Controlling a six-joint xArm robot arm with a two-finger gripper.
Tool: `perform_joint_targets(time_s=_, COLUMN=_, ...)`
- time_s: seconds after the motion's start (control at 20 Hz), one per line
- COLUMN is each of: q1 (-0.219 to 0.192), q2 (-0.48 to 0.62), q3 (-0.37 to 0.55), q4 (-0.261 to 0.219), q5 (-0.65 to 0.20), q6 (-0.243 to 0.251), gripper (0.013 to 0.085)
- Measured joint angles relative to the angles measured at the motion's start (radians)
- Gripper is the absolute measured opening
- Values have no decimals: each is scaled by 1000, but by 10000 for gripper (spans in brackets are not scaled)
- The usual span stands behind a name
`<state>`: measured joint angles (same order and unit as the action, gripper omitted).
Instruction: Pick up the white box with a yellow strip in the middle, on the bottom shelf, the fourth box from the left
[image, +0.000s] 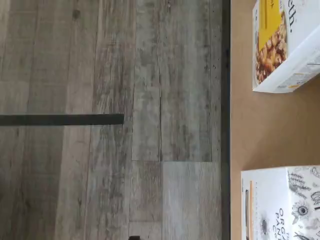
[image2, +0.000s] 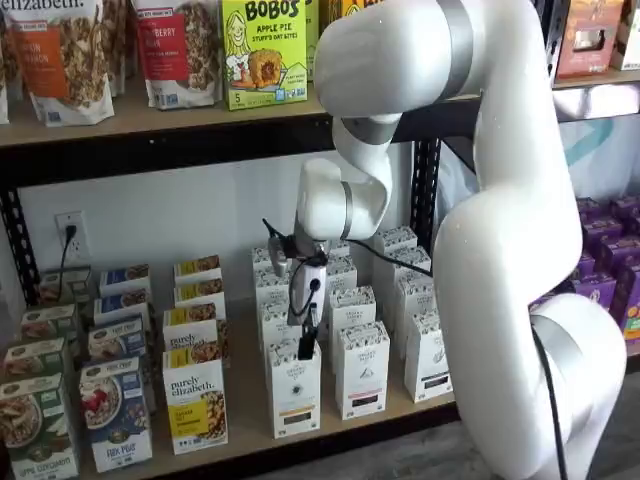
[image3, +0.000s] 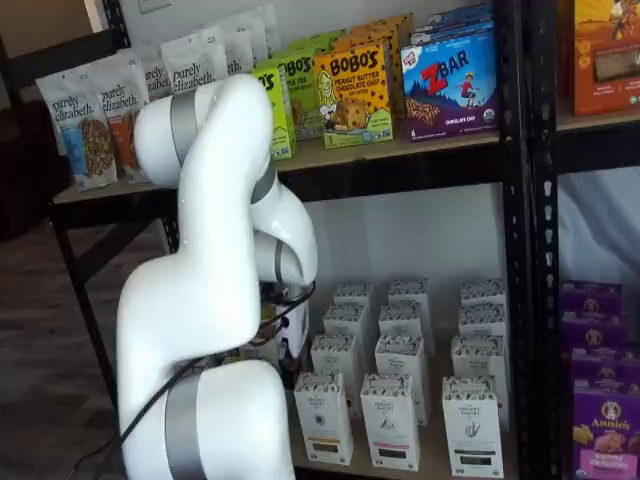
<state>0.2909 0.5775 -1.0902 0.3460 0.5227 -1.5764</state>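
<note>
The gripper (image2: 305, 348) is hanging from the wrist just above the front of the white box (image2: 293, 388). Its black fingers are showing side-on as one dark shape against the carton behind, so I cannot tell whether they are apart or together. They are holding nothing. A cable is looping beside the white body above them.

The white box is standing upright at the front of its row on the bottom shelf (image2: 245, 415), its thin yellow strip facing outward. In the wrist view its patterned top (image: 280, 205) is sitting at the picture's edge, close to the shelf's black front rail, with grey plank floor (image: 100, 75) beyond the rail.

Just beside the white box on one side, a like carton (image2: 362, 372) is standing with a pinkish strip. On the other side, across a bare strip of board, the purely elizabeth box (image2: 195, 400) is standing with its big yellow panel. More white cartons are lining up behind the white box.

The arm appears to be making its approach, with the grasp not yet made. The next move is probably calling for centring over the white box and lowering with the fingers spread, one down each side of it, without nudging the pink-strip carton.
</note>
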Motion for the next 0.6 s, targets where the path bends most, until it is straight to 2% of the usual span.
perform_joint_targets(time_s=0.1, q1=-13, q2=18, q3=-37, q4=-9, q5=75, q6=-1, gripper=850)
perform_joint_targets(time_s=0.2, q1=-22, q2=29, q3=-49, q4=-10, q5=94, q6=-8, gripper=850)
perform_joint_targets(time_s=0.6, q1=-22, q2=51, q3=-28, q4=78, q5=-20, q6=-95, gripper=850)
